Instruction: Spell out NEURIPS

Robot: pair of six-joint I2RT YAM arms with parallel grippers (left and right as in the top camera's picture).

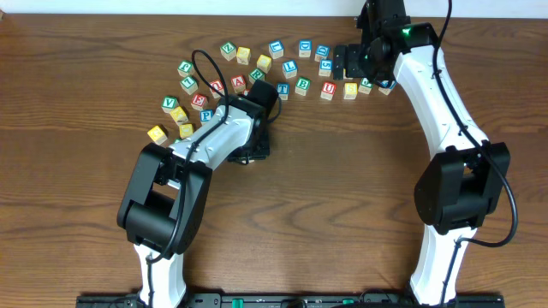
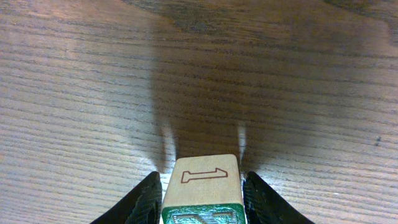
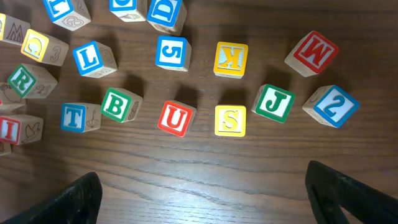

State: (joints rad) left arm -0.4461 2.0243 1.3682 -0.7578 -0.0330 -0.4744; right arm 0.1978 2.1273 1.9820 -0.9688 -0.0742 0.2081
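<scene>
Closest to the left wrist camera stands a green-topped cube (image 2: 202, 183), directly between the two fingers (image 2: 142, 204) of the left gripper (image 2: 200, 198). The fingers stand right beside its two sides, but I cannot tell whether they press it or stand free of it. The letter on the top face is cut by the frame edge. The side face shows a carved outline like a number 1. The cube rests on the wooden table (image 2: 93, 81). In the overhead view this gripper (image 1: 254, 145) is on the robot's side of the arc of cubes, and it hides the cube under itself.

The right gripper (image 3: 208, 196) has its jaws spread wide with nothing between them, and it hangs above a row of cubes at the far side of the table. Just ahead of it lies the red U (image 3: 176, 118), with the yellow S (image 3: 230, 120) just beside it. On the other side of the U come the green B (image 3: 118, 104) and the blue T (image 3: 76, 117). The red I (image 3: 12, 127) and the green R (image 3: 23, 81) sit at the frame edge.
</scene>
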